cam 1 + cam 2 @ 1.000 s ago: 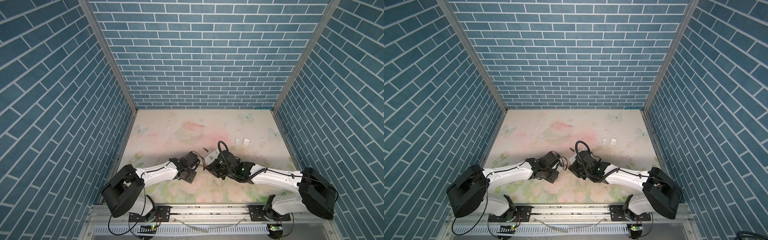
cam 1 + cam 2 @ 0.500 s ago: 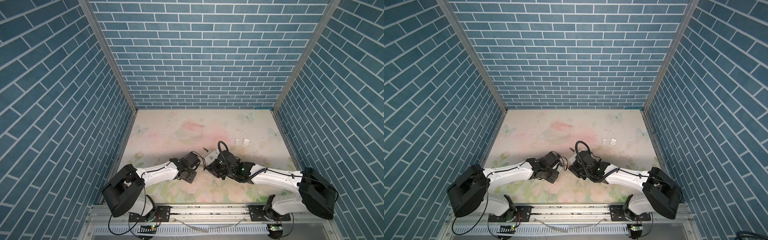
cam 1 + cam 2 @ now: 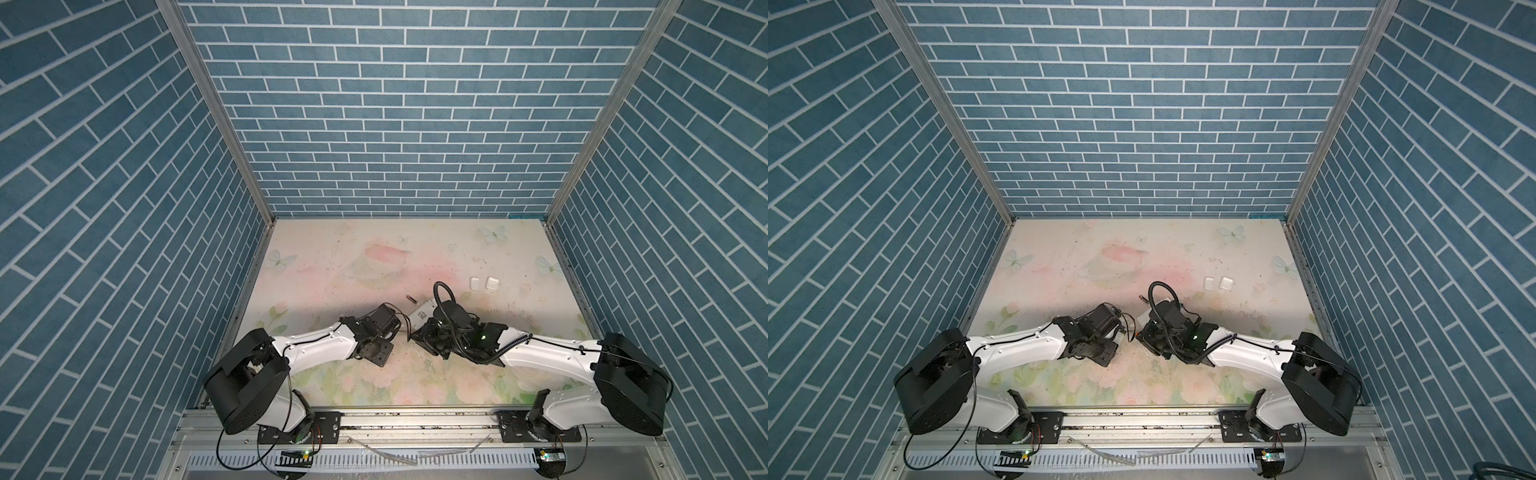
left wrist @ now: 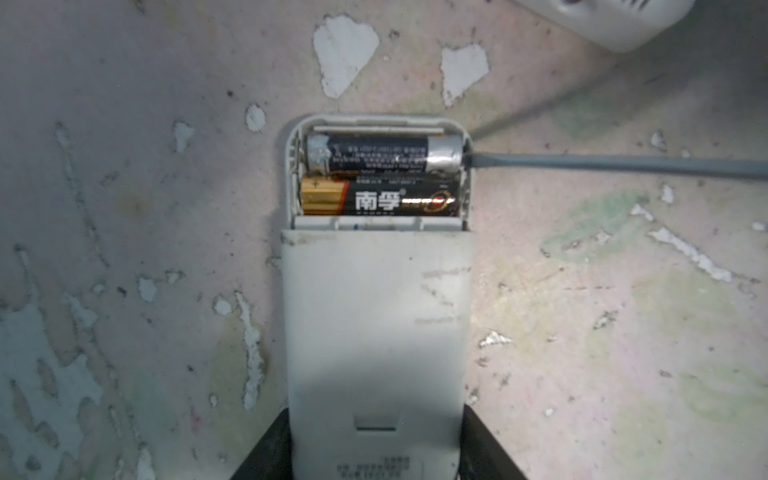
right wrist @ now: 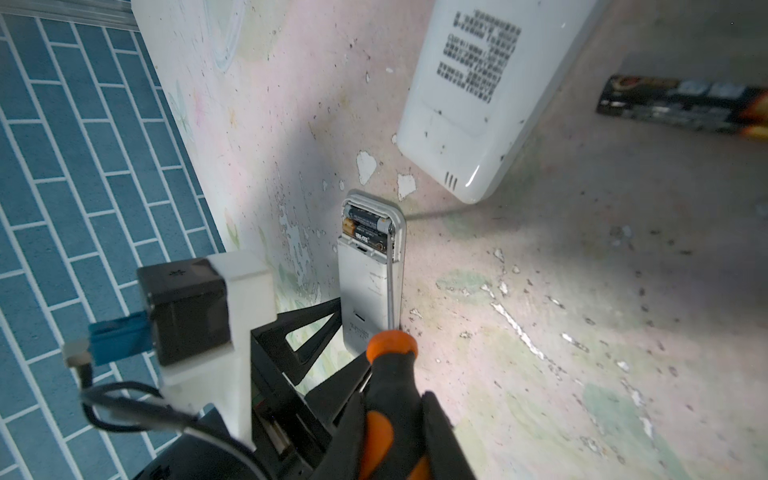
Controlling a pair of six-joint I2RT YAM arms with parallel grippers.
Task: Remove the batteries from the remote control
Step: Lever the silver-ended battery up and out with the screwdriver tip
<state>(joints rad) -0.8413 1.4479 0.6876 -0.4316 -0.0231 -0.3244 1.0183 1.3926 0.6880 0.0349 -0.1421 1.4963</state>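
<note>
Left claw is clamping the small remote by its sides. It's lying back-up on the table, near-centre between the arms. Bay is sitting open with two batteries side by side inside. Right claw is closed tight around the screwdriver, tip touching the end-most cell's metal end. Loose battery and second remote are lying just beyond.

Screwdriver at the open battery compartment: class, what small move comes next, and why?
Probably lever the screwdriver tip gently upward under the outer battery: the tip sits at its metal end, and it lies beside the inner battery in the open compartment of the remote.
</note>
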